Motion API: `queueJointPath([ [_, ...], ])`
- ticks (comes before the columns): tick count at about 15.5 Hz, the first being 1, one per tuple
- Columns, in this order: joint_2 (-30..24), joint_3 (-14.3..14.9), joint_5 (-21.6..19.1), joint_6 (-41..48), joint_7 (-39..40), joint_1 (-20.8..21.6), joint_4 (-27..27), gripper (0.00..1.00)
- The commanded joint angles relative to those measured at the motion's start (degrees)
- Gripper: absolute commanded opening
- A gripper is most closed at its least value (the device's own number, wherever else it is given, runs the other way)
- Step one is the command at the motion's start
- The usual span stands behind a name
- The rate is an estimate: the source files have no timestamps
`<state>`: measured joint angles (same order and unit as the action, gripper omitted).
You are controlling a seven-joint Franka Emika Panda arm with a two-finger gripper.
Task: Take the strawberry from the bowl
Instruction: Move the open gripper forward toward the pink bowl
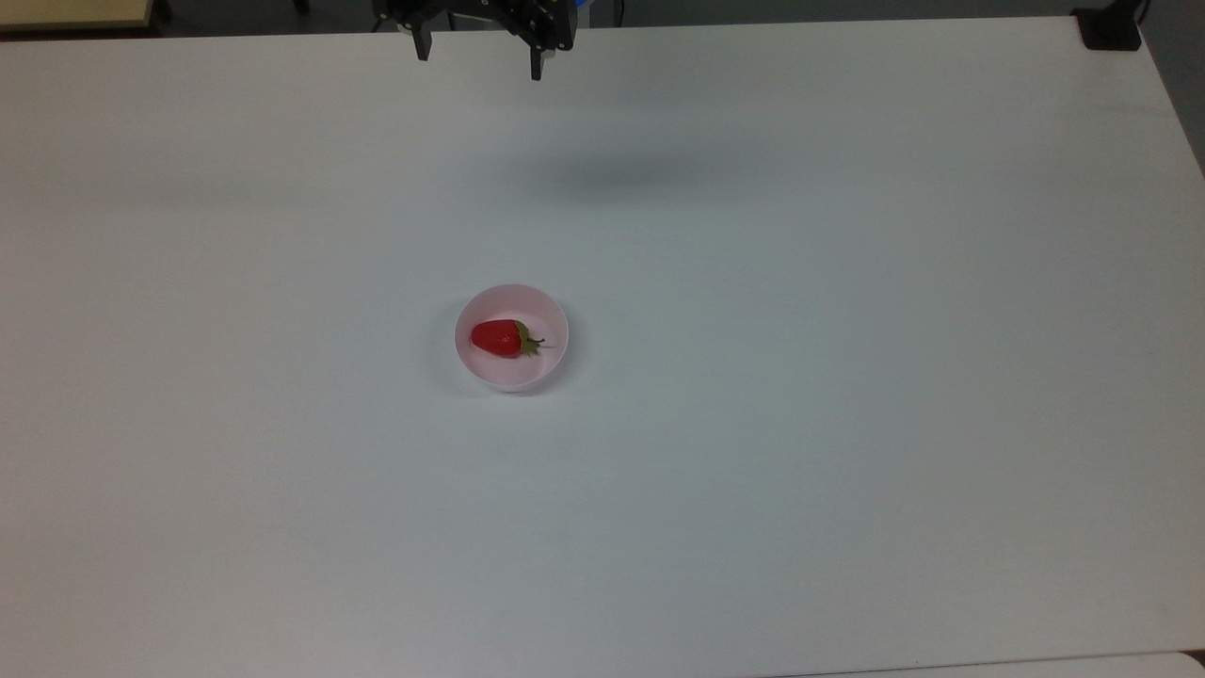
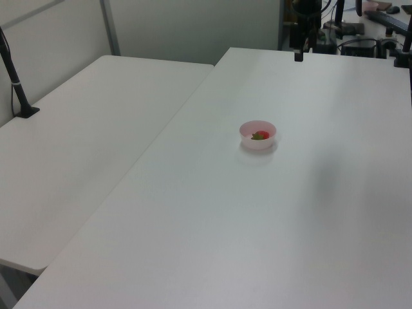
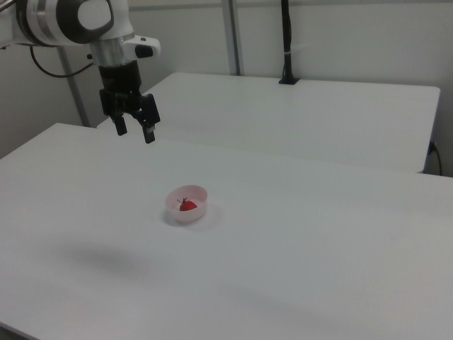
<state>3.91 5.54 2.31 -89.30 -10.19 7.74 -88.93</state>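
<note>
The gripper [image 1: 479, 64] is hanging high above the worktop [image 1: 847, 377] with its two black fingers [image 3: 150, 133] spread wide apart and gripping nothing. In the right view the gripper [image 3: 135, 130] is pointing downward, well apart from the bowl [image 3: 195, 210], up and toward the right view's left. The white arm [image 3: 71, 18] is reaching in from the right view's upper left corner. In the top view the gripper is showing at the upper edge, and a soft shadow [image 1: 612, 179] is lying on the worktop below it.

The strawberry [image 1: 499, 338] is lying on its side inside the pale pink bowl [image 1: 555, 320], its green cap [image 1: 529, 341] pointing toward the top view's right. The bowl is standing upright near the middle of the worktop. In the left view the bowl [image 2: 248, 143] is sitting on the nearer worktop [image 2: 225, 225], and a second white table [image 2: 84, 129] is adjoining on the left view's left.
</note>
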Motion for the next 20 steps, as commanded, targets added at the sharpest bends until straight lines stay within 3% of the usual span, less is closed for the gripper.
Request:
queueJointPath([
  [1, -0.5, 0.9, 0.7, 0.8, 1.6, 0.3, -0.4, 1.0],
  [12, 0.0, 1.0, 1.4, 0.4, 1.9, 0.4, -0.3, 1.0],
  [20, 2.4, 1.0, 1.3, -6.1, 1.8, 0.3, -0.3, 1.0],
])
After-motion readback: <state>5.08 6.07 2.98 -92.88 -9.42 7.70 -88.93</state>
